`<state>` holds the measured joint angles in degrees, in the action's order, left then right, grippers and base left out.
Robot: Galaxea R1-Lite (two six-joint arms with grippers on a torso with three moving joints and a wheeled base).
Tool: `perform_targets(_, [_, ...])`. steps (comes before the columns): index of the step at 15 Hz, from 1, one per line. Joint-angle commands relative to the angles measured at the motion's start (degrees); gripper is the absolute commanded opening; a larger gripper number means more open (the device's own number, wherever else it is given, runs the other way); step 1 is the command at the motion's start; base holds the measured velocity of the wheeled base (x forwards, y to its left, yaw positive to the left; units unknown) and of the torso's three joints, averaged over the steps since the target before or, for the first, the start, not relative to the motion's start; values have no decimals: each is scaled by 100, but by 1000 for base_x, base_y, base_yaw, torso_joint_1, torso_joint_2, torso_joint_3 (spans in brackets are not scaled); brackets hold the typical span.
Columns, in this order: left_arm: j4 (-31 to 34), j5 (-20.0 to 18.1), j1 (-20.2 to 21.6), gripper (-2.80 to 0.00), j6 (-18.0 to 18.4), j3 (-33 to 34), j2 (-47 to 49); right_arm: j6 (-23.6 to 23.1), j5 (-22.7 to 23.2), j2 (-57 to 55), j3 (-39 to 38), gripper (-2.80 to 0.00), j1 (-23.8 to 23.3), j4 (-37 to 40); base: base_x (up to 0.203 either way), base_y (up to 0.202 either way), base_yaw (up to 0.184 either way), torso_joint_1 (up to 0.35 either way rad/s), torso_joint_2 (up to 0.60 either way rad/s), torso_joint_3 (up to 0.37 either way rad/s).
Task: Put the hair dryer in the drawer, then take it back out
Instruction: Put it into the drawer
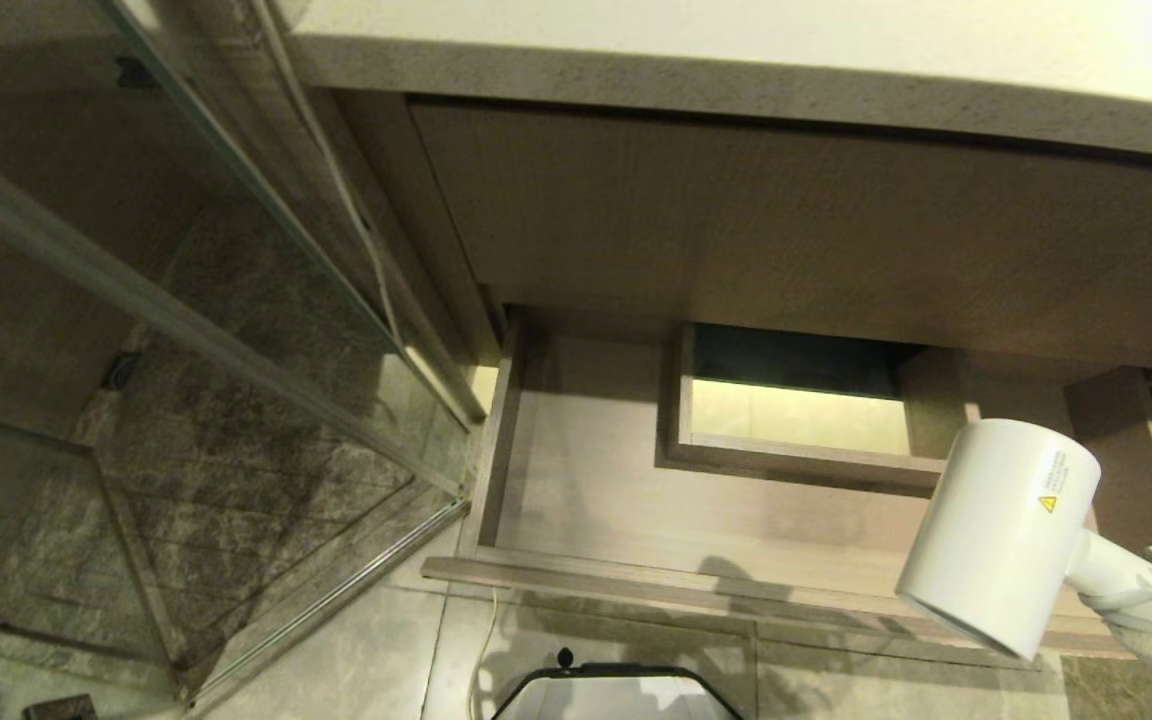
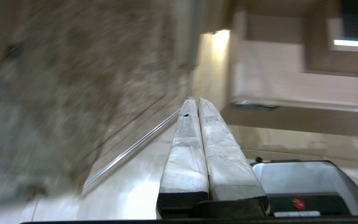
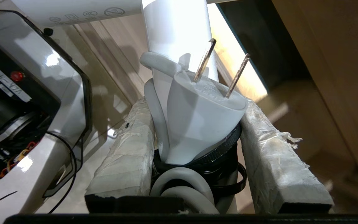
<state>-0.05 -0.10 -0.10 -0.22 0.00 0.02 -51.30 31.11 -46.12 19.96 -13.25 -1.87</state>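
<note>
The drawer [image 1: 586, 500] stands pulled out under the vanity, wide and shallow, in light wood, with a boxed cut-out [image 1: 796, 410] in its middle. The white hair dryer [image 1: 1001, 535] hangs over the drawer's front right part, its fat barrel showing a yellow warning triangle. My right gripper [image 3: 196, 104] is shut on the dryer's handle [image 3: 176, 28] together with the bundled cord [image 3: 182, 180] and plug [image 3: 204, 115]; a black tie [image 3: 225, 174] wraps the bundle. My left gripper [image 2: 194, 99] is shut and empty, low beside the robot's base.
A glass shower partition [image 1: 236, 330] stands left of the drawer. A taller wood panel [image 1: 786, 230] and the stone countertop [image 1: 736, 60] overhang the drawer's back. The robot's base [image 1: 616, 695] sits just before the drawer front. A thin white cord [image 1: 356, 230] runs down the wall.
</note>
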Motion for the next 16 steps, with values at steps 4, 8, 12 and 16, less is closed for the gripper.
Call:
perform_targets(4, [-4,1,1,-280,-4,7,-2,6,9,22,8,-280,-9,-16,0,-10,170,-250,498,243])
perform_targets(8, [-4,1,1,-280,-4,0,-2,6,24,39,0,-280,-11,0,1,-6,94,-55,118,58])
perform_targets(12, [-4,1,1,-280,-4,0,-2,6,35,6,26,-280,-11,2,0,0,0,-4,7,5])
perform_targets(16, [-4,9,1,-280,-4,1,-2,6,44,15,8,-280,-11,90,1,3,-21,-1,-1,2])
